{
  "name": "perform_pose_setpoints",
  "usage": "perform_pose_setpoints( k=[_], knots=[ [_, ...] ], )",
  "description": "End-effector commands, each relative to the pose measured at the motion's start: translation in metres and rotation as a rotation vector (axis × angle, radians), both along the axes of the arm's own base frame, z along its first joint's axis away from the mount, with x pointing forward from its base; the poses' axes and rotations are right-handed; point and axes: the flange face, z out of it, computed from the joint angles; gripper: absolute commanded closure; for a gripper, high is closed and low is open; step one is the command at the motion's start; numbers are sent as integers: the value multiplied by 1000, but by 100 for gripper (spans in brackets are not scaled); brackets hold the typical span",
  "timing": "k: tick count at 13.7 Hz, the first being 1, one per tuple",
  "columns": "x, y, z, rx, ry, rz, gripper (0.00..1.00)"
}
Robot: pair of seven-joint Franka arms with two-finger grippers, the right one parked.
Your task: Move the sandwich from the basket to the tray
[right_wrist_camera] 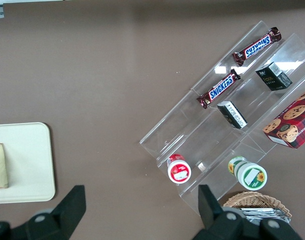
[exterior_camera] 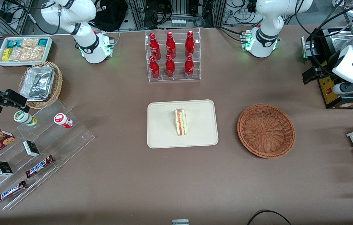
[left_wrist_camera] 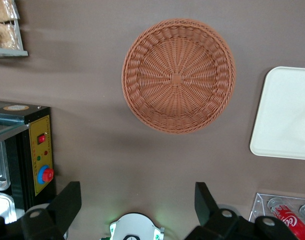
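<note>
On the tray the sandwich lies, the basket empty beside it; the gripper hangs spread wide and holding nothing, high near the working arm's end; best simply to stay clear.

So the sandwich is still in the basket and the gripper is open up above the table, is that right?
Not quite. The front view shows the sandwich lying on the tray; the basket holds nothing. The gripper is indeed open, above the table.
</note>
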Motion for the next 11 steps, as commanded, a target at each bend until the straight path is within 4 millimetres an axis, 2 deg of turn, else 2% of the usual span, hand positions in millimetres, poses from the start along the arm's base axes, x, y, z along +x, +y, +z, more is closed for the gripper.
perform_pose_setpoints(
  k=[1, 4, 7, 11],
  knots=[
    [2, -1, 20, 1, -37, -24, 0],
    [5, 2, 26, -9, -45, -103, 0],
    [8, 14, 19, -1, -34, -112, 0],
    [19, 13, 14, -1, -57, -114, 0]
  ],
)
